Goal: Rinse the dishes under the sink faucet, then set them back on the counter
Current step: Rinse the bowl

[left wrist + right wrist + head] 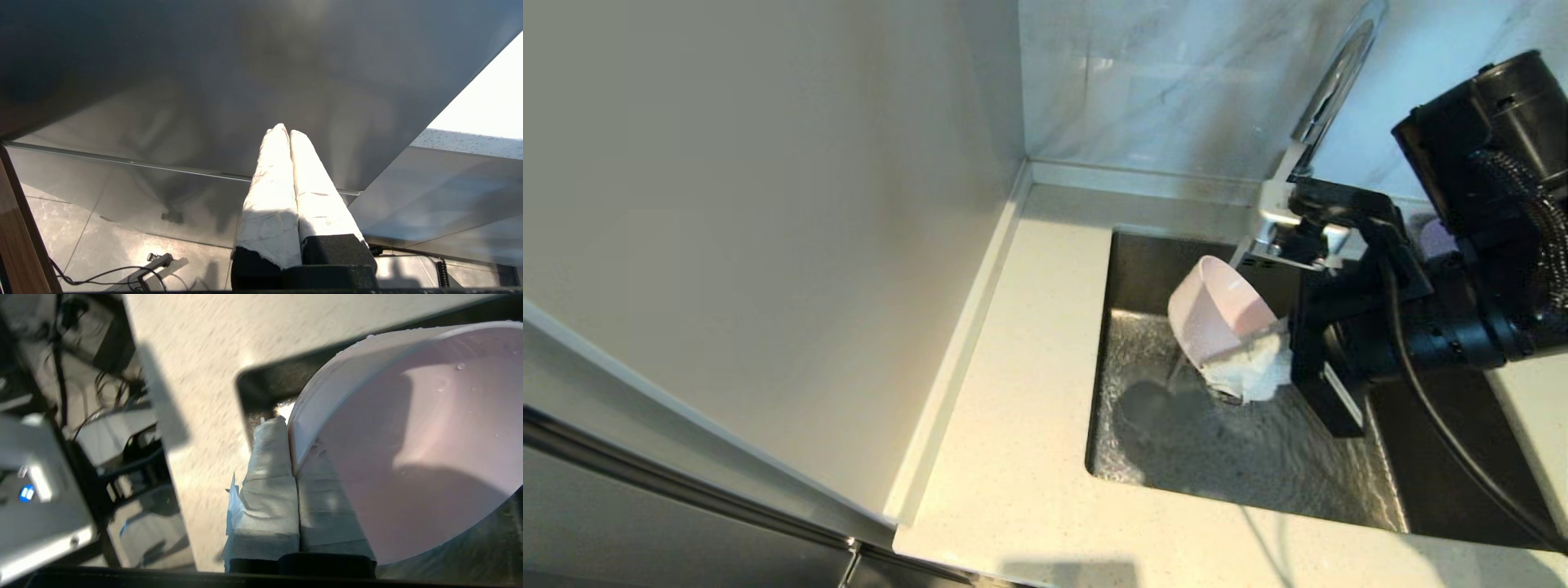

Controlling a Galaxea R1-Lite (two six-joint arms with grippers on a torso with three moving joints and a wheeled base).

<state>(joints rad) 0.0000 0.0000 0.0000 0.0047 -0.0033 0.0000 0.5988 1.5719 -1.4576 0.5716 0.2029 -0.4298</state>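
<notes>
The pale pink bowl (1217, 314) hangs tilted on its side over the steel basin (1241, 465), just below the spout of the chrome faucet (1327, 90). My right gripper (1252, 369) is shut on the bowl's lower rim, one white-wrapped finger inside and one outside. In the right wrist view the bowl (408, 437) carries water drops, with the gripper (291, 435) pinching its edge. A thin stream of water falls from the bowl into the wet basin. A sliver of the lavender plate (1436, 238) shows behind my right arm. My left gripper (285, 131) is shut and empty, low beside a cabinet front.
The cream speckled counter (1029, 367) runs left and in front of the basin, with a raised back edge. A pale wall panel (768, 245) stands at the left. My right arm (1462, 269) covers the basin's right side. Cables lie on the floor (122, 277).
</notes>
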